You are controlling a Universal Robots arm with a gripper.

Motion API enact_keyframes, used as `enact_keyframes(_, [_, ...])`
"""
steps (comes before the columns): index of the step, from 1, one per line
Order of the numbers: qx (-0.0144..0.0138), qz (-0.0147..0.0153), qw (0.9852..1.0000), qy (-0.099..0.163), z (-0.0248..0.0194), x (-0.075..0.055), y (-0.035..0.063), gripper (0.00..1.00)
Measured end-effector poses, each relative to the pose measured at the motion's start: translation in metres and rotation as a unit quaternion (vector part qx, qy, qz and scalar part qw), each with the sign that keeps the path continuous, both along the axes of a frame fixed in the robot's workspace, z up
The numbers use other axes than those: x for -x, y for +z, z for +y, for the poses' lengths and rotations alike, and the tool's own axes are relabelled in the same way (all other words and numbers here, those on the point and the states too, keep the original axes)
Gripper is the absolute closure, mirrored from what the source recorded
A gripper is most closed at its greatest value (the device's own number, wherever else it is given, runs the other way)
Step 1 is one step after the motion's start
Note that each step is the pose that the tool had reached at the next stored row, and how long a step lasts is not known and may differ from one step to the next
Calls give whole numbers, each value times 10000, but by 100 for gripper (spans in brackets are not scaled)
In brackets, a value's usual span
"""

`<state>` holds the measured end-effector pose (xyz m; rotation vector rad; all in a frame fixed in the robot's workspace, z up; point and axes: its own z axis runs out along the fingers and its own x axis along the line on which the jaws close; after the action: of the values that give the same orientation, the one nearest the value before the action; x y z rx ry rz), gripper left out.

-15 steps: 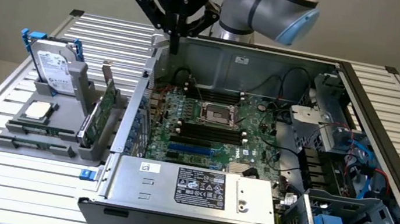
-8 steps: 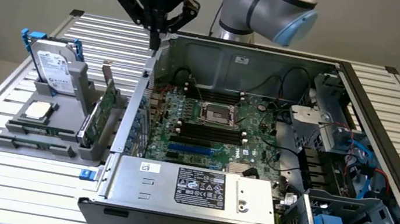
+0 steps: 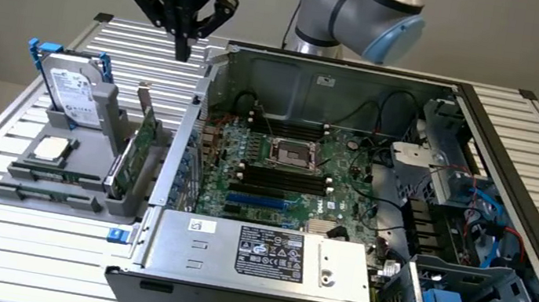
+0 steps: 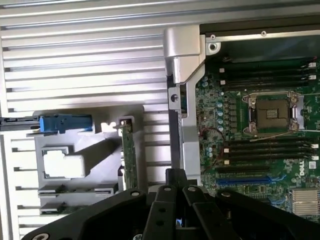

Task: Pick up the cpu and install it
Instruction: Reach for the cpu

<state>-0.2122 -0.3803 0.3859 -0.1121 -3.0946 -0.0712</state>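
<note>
The cpu (image 3: 53, 149) is a small silver-grey square lying flat on the grey holder (image 3: 52, 196) at the exterior view's left. In the wrist view the cpu (image 4: 62, 165) shows as a pale square in the holder's recess. My gripper (image 3: 183, 50) hangs high above the slatted table, behind the holder and beside the case's back corner. Its fingers are shut with nothing between them. In the wrist view the black fingers (image 4: 175, 186) meet at a point. The empty cpu socket (image 3: 291, 152) sits open in the middle of the motherboard (image 4: 272, 112).
An upright hard drive (image 3: 72, 88) in a blue frame and green circuit cards (image 3: 143, 145) stand on the holder. The open computer case (image 3: 522, 155) fills the exterior view's right, with a power supply (image 3: 266, 253) at its front and cables around the socket.
</note>
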Motion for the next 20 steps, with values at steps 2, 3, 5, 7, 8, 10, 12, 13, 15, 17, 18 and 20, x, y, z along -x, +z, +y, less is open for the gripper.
enact_keyframes(2, [-1,0,10000,1,33,90,-13,89])
enact_keyframes(3, [-1,-1,10000,0,46,135,-19,89])
enact_keyframes(5, [0,0,10000,1,56,226,-27,89])
enact_keyframes(7, [0,0,10000,0,60,316,-34,89])
enact_keyframes(8, [0,0,10000,0,60,365,-37,89])
enact_keyframes(10, [0,0,10000,0,61,455,-44,89])
enact_keyframes(12, [0,-1,10000,0,61,545,-50,89])
enact_keyframes(13, [0,-1,10000,0,61,591,-52,89])
enact_keyframes(15, [-1,-1,10000,1,62,681,-55,89])
enact_keyframes(17, [-1,0,10000,0,62,771,-57,89])
enact_keyframes(18, [-1,0,10000,0,62,819,-58,89])
enact_keyframes(20, [-1,-1,10000,1,62,908,-61,89])
